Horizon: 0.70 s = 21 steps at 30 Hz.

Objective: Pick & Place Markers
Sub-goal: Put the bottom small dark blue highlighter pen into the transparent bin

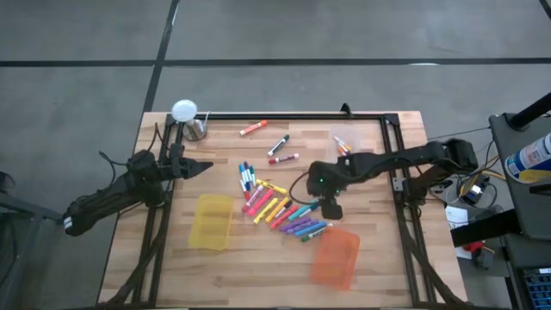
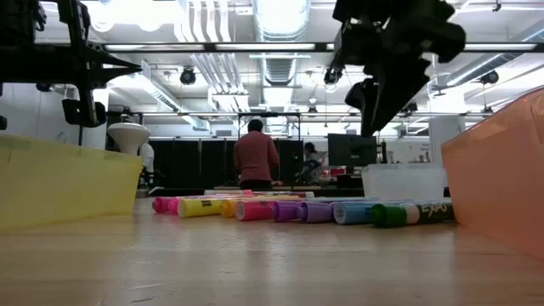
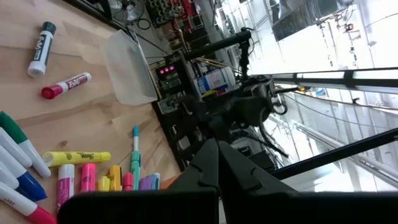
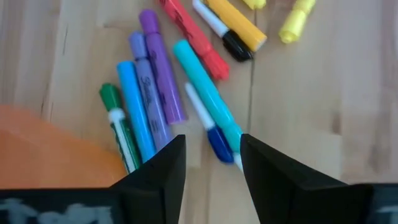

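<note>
A heap of coloured markers (image 1: 280, 207) lies flat on the wooden table's middle; they show as a row of markers (image 2: 297, 209) in the low view. My right gripper (image 1: 331, 209) hangs above the heap's right end, tilted down and open, with nothing between its fingers. In the right wrist view, the right gripper (image 4: 211, 163) has a teal marker (image 4: 205, 87) and a thin blue-capped pen (image 4: 211, 130) on the table below the gap. My left gripper (image 1: 205, 166) waits shut and level at the table's left edge, also seen in its wrist view (image 3: 217, 158).
A yellow bin (image 1: 211, 222) stands left of the heap, and an orange bin (image 1: 336, 257) is at the near right, close under my right gripper. A clear bin (image 3: 127, 68) and three loose markers (image 1: 277, 145) lie farther back. A metal cup (image 1: 196, 129) sits far left.
</note>
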{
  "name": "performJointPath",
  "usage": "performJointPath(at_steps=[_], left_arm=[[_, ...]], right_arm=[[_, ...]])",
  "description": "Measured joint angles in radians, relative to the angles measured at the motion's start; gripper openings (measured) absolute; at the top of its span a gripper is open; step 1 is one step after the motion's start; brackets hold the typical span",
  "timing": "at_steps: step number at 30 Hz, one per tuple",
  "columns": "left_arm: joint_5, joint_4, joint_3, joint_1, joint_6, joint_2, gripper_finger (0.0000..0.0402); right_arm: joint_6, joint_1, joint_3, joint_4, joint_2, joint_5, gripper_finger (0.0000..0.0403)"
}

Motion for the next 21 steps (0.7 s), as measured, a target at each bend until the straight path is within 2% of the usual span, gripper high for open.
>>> performJointPath(at_steps=[8, 21], left_arm=[[0.0, -0.006, 0.0, 0.0, -0.001, 0.004, 0.0], [0.0, -0.008, 0.0, 0.0, -0.004, 0.008, 0.0]], right_arm=[[0.039, 0.002, -0.032, 0.033, 0.109, -0.005, 0.0135], [-0.078, 0.013, -0.032, 0.039, 0.223, -0.019, 0.0119]])
